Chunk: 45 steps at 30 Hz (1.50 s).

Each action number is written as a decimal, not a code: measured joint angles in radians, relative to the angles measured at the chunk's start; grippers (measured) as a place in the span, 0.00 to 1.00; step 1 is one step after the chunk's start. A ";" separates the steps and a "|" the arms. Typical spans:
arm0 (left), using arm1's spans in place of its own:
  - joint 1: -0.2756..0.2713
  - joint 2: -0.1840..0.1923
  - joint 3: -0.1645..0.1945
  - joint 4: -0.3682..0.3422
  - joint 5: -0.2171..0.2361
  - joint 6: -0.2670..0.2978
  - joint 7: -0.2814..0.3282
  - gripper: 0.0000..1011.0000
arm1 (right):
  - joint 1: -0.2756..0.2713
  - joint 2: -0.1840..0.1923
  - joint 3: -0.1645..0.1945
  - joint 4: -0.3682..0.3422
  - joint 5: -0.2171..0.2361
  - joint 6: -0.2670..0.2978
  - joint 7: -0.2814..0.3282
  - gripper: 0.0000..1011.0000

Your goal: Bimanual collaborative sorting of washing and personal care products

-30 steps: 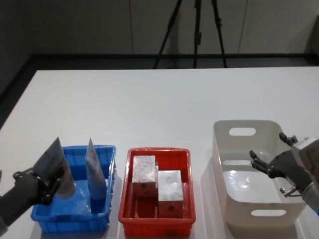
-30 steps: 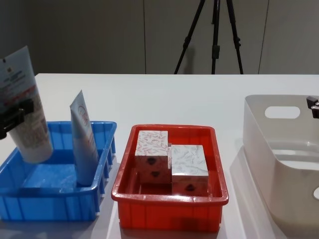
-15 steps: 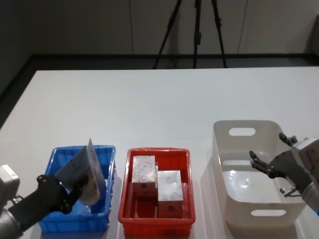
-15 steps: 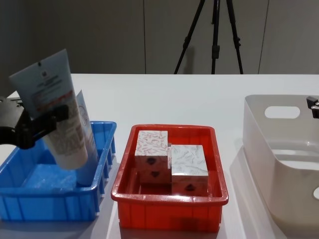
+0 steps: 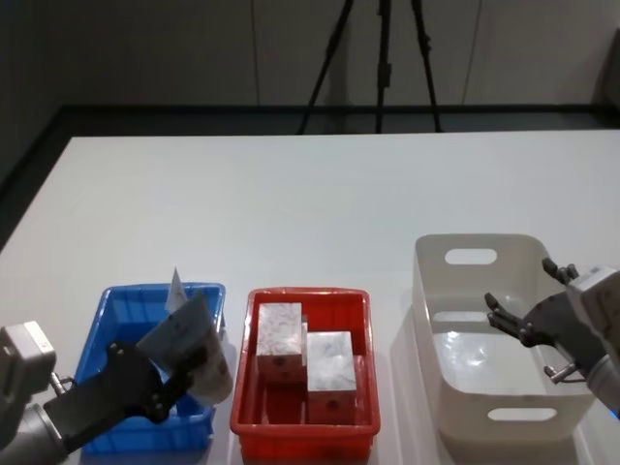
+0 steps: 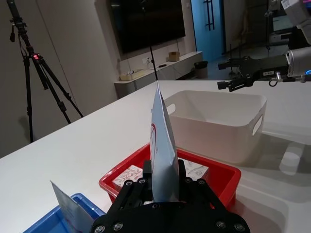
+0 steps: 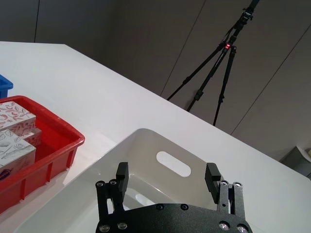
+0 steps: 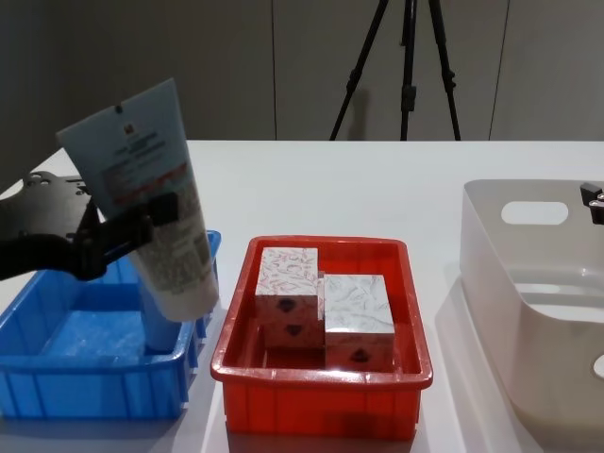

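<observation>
A white tabletop [image 5: 310, 194] runs back into a grey-panelled room, where a black tripod [image 5: 383, 58] stands behind it. The left pincer [image 8: 132, 226] is clenched on a pale-blue tube [image 8: 151, 179] with red and dark print. The tube is tilted, crimped end up, above the right rim of the blue tray [image 8: 57, 387], close to the red tray [image 8: 321, 401]. A second tube [image 5: 176, 288] stands in the blue tray, partly hidden; at least three white patterned boxes [image 8: 288, 283] sit touching in the red tray. The right pincer [image 7: 167, 174] hangs spread open over the beige tub [image 5: 423, 291].
</observation>
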 joint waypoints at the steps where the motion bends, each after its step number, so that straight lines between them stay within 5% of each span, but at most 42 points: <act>1: -0.005 0.000 0.008 0.001 -0.005 -0.002 -0.007 0.26 | 0.000 0.000 0.000 0.000 0.000 0.000 0.000 0.99; 45: -0.163 -0.041 0.236 0.077 -0.109 -0.055 -0.215 0.26 | 0.000 0.000 0.000 0.000 0.000 0.000 0.000 0.99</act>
